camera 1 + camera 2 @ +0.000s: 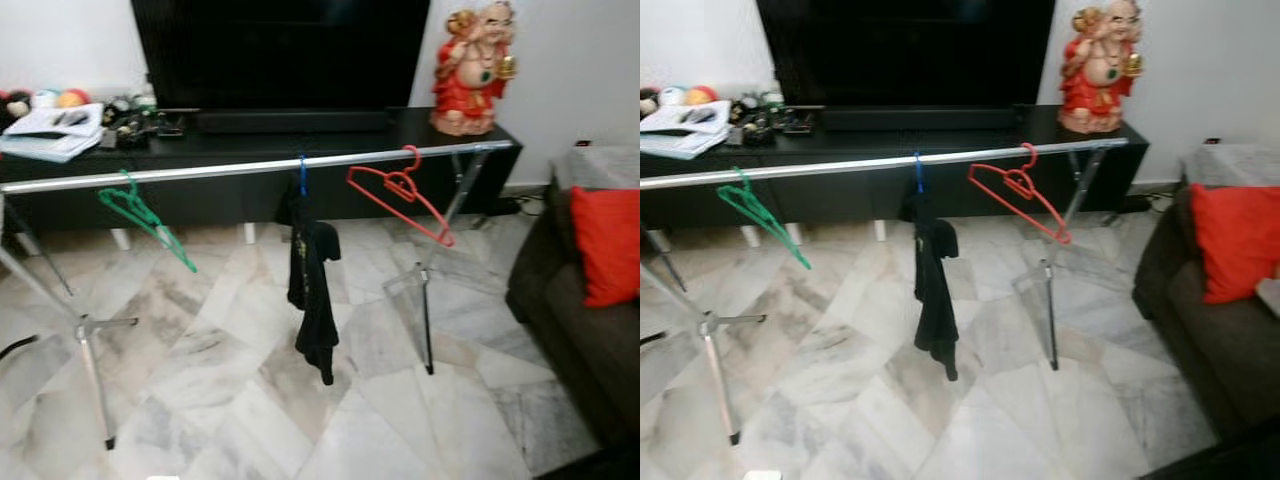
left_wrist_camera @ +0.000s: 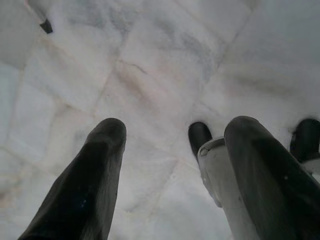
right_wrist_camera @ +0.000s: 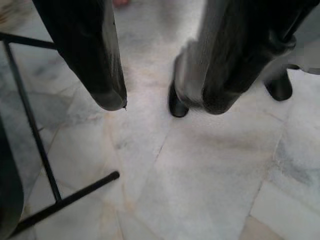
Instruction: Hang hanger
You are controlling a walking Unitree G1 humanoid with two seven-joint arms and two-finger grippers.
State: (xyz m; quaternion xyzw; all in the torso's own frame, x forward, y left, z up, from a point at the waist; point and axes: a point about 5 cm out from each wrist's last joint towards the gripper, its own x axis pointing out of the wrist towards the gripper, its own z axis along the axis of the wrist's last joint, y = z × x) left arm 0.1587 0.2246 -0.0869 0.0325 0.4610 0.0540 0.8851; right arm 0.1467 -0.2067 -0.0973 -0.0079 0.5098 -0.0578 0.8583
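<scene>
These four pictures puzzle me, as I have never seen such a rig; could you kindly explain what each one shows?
They come from a walking humanoid robot with two arms. The two wide pictures are its head camera's two eyes, looking down at a silver clothes rail on a marble floor. On the rail hang a green hanger, a blue hanger carrying a black garment, and a red hanger. Behind stand a black TV cabinet with a red figurine, and a dark sofa with a red cushion to the right.

The other two pictures come from wrist cameras looking along each gripper's black fingers. The left gripper and right gripper both hang open over the floor, holding nothing.
</scene>
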